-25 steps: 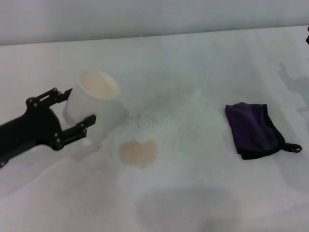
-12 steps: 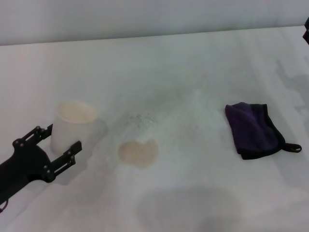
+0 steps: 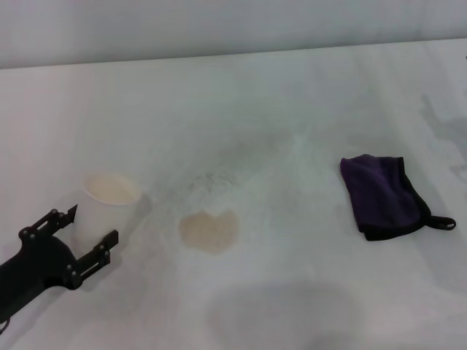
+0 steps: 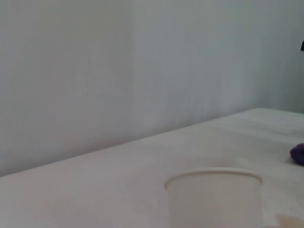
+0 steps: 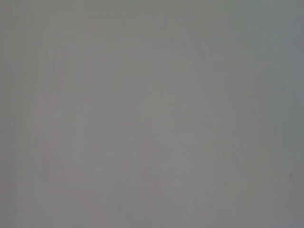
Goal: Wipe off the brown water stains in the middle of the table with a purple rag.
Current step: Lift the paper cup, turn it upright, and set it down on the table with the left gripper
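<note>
The brown water stains (image 3: pixel 210 230) are a tan heart-shaped blotch in the middle of the white table (image 3: pixel 292 109). The purple rag (image 3: pixel 383 195) lies folded to the right of it, black loop at its right corner, with nothing touching it. A sliver of the rag shows in the left wrist view (image 4: pixel 298 154). My left gripper (image 3: pixel 95 223) is at the front left, its jaws on either side of a white paper cup (image 3: pixel 109 200) that is tilted, left of the stain. The cup fills the lower middle of the left wrist view (image 4: pixel 213 197). My right gripper is out of view.
Faint grey speckled smudges (image 3: pixel 211 181) lie just behind the stain. A soft shadow (image 3: pixel 281 313) falls on the table's front. A grey wall (image 3: pixel 219 25) runs behind the table's far edge. The right wrist view shows only plain grey.
My left gripper has carried the cup from a tilted pose above and left of the stain, down and to the left. The cup is now low but still tilted. The rag and stain have not moved.
</note>
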